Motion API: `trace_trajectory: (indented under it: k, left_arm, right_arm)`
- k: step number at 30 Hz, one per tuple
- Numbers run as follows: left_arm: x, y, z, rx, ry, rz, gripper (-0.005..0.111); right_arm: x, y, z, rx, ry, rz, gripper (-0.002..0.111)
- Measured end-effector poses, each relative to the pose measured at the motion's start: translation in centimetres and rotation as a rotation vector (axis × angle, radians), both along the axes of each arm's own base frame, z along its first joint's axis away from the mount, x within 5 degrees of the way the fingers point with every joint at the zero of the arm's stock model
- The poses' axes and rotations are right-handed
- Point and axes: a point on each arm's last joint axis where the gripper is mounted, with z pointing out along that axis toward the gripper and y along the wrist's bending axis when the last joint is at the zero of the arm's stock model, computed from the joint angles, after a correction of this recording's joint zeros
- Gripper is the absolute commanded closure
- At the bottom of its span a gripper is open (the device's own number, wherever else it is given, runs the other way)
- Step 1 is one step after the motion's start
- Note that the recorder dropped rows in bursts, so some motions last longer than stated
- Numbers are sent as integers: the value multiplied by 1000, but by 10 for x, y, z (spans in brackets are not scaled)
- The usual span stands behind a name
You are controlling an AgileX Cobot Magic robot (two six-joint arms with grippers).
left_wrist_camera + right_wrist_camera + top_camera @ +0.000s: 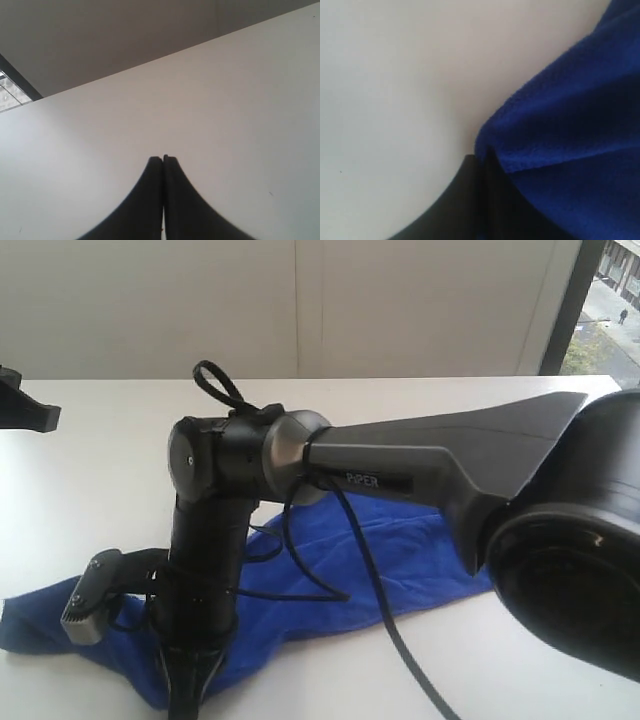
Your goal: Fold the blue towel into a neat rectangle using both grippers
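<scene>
The blue towel is lying rumpled on the white table, well away from its far edge. The right pincer is clamping the towel's edge; the left pincer is hovering pressed together over bare table.

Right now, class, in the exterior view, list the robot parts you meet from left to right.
left arm's black end → grey ribbed block → black wrist joint → grey PiPER tube → large black arm housing
</scene>
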Motion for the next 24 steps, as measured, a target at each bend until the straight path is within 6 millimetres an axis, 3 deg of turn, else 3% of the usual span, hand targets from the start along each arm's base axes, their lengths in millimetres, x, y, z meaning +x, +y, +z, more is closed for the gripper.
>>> trace_trajectory:
  k: [2, 7, 9, 13, 17, 20, 24]
  left_arm:
    - [0, 0, 0, 0, 0, 0, 107]
    - [0, 0, 0, -1, -1, -2, 107]
    - [0, 0, 0, -1, -1, -2, 107]
    - [0, 0, 0, -9, -1, 1, 107]
    - [0, 0, -1, -52, 7, 21, 107]
    - [-5, 0, -11, -65, 39, 27, 107]
    - [-17, -7, -35, -61, 111, -6, 107]
  right_arm:
    - [-4, 2, -2, -9, 9, 3, 95]
    - [-6, 2, 9, 0, -1, -18, 59]
    - [-7, 1, 19, 14, -16, -26, 54]
    - [-9, -1, 43, 50, -56, -26, 55]
    - [-7, -8, 72, 66, -167, -64, 75]
    - [9, -19, 89, 70, -319, -164, 88]
    - [42, -42, 92, 84, -412, -307, 84]
